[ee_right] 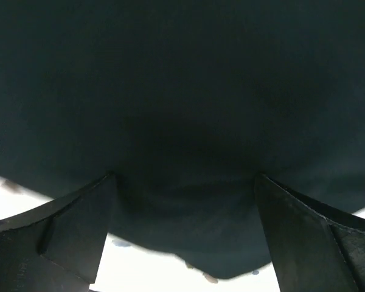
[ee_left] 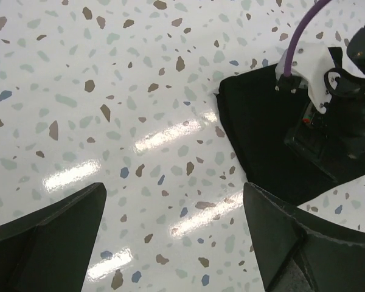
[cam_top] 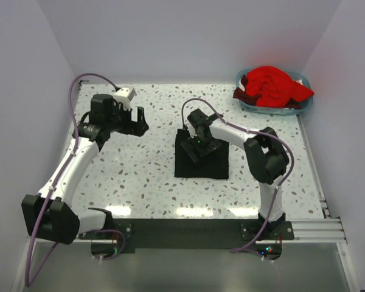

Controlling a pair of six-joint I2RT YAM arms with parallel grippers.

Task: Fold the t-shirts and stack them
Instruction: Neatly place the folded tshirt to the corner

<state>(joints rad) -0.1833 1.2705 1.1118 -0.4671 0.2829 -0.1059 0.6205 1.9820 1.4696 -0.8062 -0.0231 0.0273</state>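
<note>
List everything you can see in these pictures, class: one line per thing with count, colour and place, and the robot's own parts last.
black t-shirt: one, black, folded at the table's middle
red t-shirt: one, bright red, crumpled in the basket
basket: one, light blue, far right corner of the table
table: one, white with speckles, under everything
left arm: one, white and black, near left
right arm: one, white and black, near right
left tool: one, black, open over bare table
right tool: one, black, open over the black t-shirt
</note>
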